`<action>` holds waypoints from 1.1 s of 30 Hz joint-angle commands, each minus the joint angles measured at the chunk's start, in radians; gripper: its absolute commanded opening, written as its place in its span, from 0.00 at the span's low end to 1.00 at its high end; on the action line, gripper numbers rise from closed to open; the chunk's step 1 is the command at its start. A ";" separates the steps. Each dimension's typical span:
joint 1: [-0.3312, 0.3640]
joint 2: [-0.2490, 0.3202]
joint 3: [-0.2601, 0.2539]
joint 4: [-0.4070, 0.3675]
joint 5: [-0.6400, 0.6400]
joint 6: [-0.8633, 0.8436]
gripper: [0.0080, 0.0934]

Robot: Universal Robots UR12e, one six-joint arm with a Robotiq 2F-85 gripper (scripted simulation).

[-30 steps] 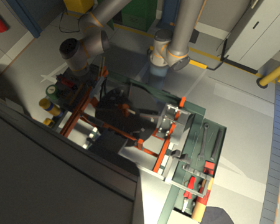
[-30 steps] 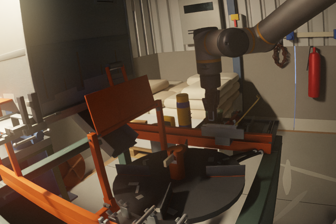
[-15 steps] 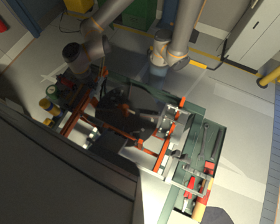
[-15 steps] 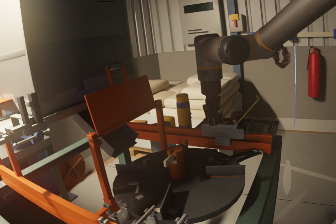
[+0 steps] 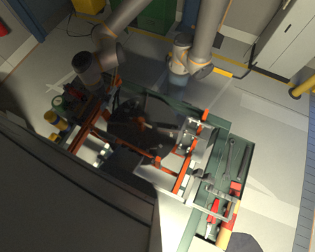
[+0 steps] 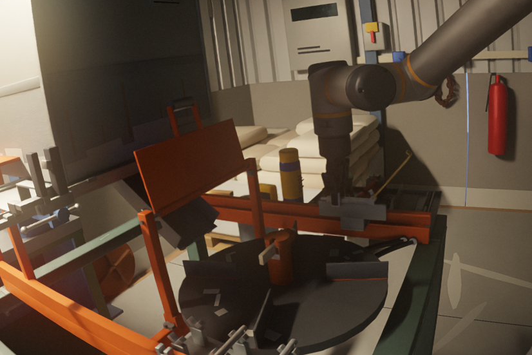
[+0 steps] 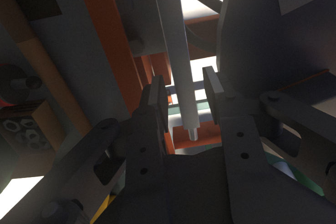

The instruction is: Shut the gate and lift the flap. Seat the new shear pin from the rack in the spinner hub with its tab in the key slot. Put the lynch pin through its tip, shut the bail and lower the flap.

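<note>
The new shear pin [image 7: 181, 75], a long grey rod with a small stub at its end, lies in the grey rack [image 6: 352, 207] on the far orange frame rail. My gripper [image 7: 187, 99] is down over the rack and open, with the pin running between its fingers, and it holds nothing. The orange spinner hub [image 6: 281, 254] stands at the middle of the dark spinner disc [image 6: 283, 295], with a pale stub [image 6: 267, 253] sticking out of its side. The orange flap [image 6: 191, 164] stands raised to the left of the hub.
The dark spinner disc fills the middle of the green machine deck, ringed by orange frame rails [image 6: 309, 215]. A yellow and blue canister [image 6: 291, 175] stands behind the far rail. A tray with wrenches [image 5: 231, 158] lies on the deck's far end in the side camera.
</note>
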 commanded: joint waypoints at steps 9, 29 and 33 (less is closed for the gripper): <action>0.000 -0.001 -0.001 0.000 0.000 0.000 0.33; 0.000 0.000 -0.001 -0.001 0.000 0.000 0.00; 0.000 -0.002 -0.003 0.003 0.000 0.000 0.00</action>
